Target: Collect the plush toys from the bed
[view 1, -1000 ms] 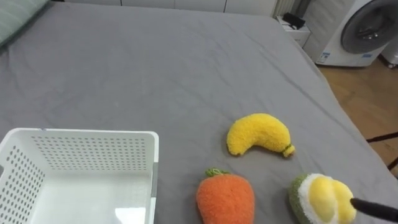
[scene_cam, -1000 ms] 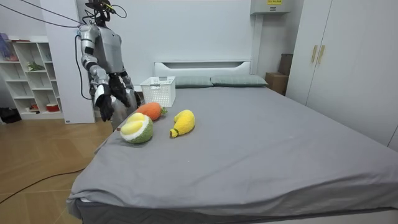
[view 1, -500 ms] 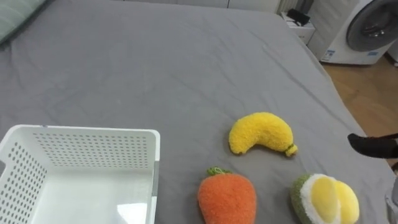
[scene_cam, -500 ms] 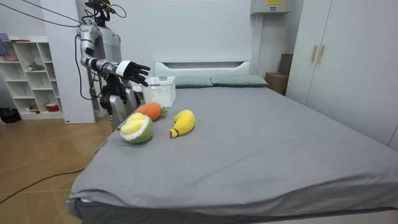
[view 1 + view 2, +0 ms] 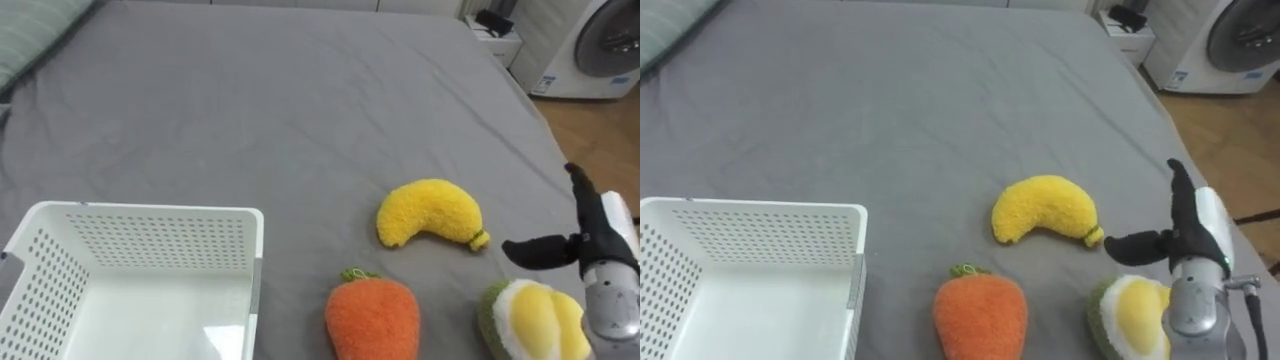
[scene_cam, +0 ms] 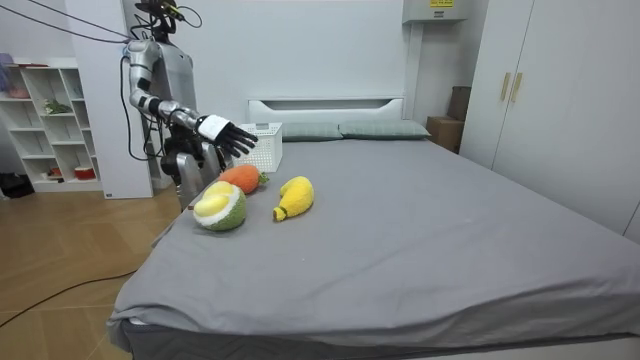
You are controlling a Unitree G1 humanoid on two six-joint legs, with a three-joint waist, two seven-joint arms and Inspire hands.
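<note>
Three plush toys lie on the grey bed (image 5: 250,110): a yellow banana (image 5: 430,212), an orange carrot (image 5: 372,318) and a green-and-yellow fruit (image 5: 530,320). My right hand (image 5: 590,240) is open, its fingers spread, hovering just above and behind the green-and-yellow fruit and right of the banana; it holds nothing. In the room view the right hand (image 6: 228,135) reaches out over the toys from where I stand beside the bed. My left hand (image 6: 186,160) hangs low by my body. A white perforated basket (image 5: 150,212) stands empty at the lower left.
A washing machine (image 5: 605,45) and wooden floor (image 5: 600,140) lie past the bed's right edge. A pillow (image 5: 40,30) sits at the top left. The room view has a white shelf (image 6: 45,120) behind me and wardrobes (image 6: 560,90) on the room view's right.
My right hand has risen from beside my body and stretched forward over the bed, ending above the green-and-yellow fruit. The toys and basket have not moved; the head camera shifted slightly.
</note>
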